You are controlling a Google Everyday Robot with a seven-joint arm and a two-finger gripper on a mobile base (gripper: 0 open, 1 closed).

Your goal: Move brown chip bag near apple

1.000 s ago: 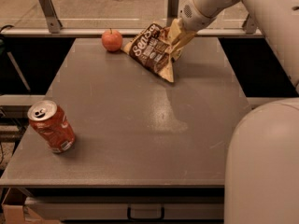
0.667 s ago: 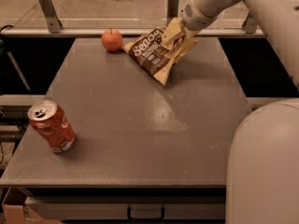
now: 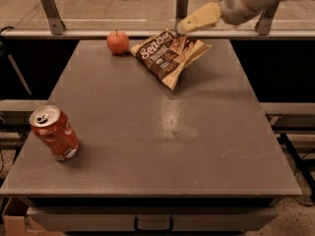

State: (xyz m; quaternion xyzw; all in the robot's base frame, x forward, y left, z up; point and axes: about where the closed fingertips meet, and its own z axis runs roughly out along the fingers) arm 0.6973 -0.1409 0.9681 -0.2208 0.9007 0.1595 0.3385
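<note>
The brown chip bag (image 3: pixel 168 55) lies flat on the far part of the grey table (image 3: pixel 157 132), its white lettering facing up. The red-orange apple (image 3: pixel 118 42) stands just left of it, a small gap from the bag's left corner. My gripper (image 3: pixel 183 27) hangs above the bag's far edge, reaching in from the upper right. It is open, holds nothing and is raised off the bag.
A dented red soda can (image 3: pixel 54 132) stands near the table's front left edge. A glass rail with metal posts (image 3: pixel 182 6) runs right behind the table's far edge. My arm (image 3: pixel 256 1) crosses the upper right corner.
The bag has been let go and now lies flat by the apple. My gripper has lifted up and back to the right, away from the bag.
</note>
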